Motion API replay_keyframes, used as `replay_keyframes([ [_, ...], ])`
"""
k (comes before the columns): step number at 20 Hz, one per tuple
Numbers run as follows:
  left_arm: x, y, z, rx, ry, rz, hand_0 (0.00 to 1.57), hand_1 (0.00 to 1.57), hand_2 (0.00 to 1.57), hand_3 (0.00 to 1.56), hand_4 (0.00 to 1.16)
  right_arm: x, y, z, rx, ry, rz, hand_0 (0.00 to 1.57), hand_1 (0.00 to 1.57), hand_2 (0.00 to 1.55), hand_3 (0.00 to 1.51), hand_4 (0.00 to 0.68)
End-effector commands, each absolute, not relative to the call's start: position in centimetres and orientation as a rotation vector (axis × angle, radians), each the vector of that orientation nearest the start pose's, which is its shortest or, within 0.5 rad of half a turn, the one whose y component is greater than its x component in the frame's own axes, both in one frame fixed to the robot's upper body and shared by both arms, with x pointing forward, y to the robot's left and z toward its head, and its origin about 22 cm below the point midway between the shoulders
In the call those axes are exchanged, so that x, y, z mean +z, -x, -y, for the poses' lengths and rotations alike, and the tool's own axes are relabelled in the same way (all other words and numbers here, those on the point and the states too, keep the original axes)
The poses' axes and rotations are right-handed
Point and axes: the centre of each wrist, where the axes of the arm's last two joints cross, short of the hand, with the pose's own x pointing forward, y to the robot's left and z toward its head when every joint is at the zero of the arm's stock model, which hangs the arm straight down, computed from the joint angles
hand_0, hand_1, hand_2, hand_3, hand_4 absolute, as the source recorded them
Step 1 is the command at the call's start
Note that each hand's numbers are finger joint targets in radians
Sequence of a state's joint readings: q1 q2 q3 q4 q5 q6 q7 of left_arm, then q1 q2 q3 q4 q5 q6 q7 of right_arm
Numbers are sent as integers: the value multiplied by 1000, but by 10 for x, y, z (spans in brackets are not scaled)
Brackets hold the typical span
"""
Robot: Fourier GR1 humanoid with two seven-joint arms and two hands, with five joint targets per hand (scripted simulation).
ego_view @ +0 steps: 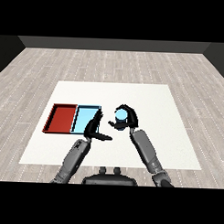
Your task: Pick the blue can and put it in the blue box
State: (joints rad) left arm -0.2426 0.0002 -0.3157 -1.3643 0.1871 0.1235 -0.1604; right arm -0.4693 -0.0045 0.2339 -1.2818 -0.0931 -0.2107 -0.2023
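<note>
— Blue, that can (120,115), and the right hand (127,118) has it: fingers and thumb curled round it, held up off the white table (177,134).

— Any label on it?

— None I can read; it looks plain. We see its pale round end turned towards us, so I cannot tell how its long axis lies.

— And the left hand (93,128)?

— Open, fingers straight, thumb stuck out towards the right hand. It holds nothing and sits over the near right corner of the light blue tray (81,122).

— So where are the trays from the can hand?

— Off to its left, the blue one nearer, the red tray (51,121) touching it on the far side. The left hand is between the can and the blue tray.

— Room to move?

— Bare table beyond the right hand and out to its right, up to the table's edges.
</note>
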Motion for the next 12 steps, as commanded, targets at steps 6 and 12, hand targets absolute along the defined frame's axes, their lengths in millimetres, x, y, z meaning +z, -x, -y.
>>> replay_keyframes([
  [6,1,-273,-107,-127,342,1643,0,0,0,0,0,55,-305,109,200,-211,1902,1437,1437,1463,1427,619],
  [12,-1,-273,-85,-129,352,1619,0,0,0,0,0,60,-312,96,190,-228,1917,1440,1440,1464,1421,612],
])
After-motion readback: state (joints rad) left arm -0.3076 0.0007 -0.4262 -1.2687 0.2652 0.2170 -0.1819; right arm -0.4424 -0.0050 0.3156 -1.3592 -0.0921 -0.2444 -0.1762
